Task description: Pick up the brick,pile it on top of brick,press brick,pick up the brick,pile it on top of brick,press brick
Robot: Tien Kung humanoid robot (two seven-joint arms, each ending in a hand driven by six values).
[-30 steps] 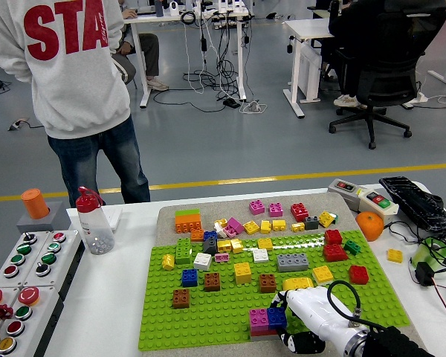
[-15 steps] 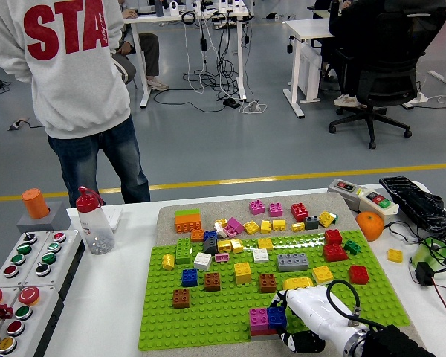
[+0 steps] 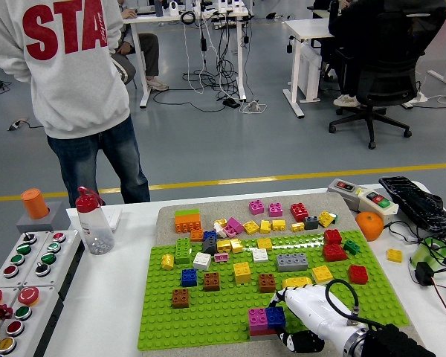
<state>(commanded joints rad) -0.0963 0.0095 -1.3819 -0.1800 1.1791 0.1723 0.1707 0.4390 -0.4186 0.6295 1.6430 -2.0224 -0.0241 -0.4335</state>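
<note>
Many coloured bricks sat on a big green baseplate [image 3: 230, 312] in the middle of the white desk [image 3: 119, 297]. At the far left was a box of round buttons [image 3: 15, 282] with an orange cup [image 3: 35, 202] behind it. Next to that stood a clear bottle with a red cap [image 3: 95, 222]. A person in a grey top [image 3: 59, 67] stood at the far side of the desk, back turned. Behind the person was a grey floor with a yellow line [image 3: 282, 178], more desks and a black chair [image 3: 379, 74]. An orange ball [image 3: 369, 225] and a black keyboard [image 3: 418, 202] lay on the right.

Near the front edge of the baseplate sat a pink brick [image 3: 258, 320] and a blue brick [image 3: 275, 317], side by side. The right hand [image 3: 308, 316] was just to their right, its white fingers touching the blue brick. I cannot tell if it was gripping the brick or only pressing on it.
</note>
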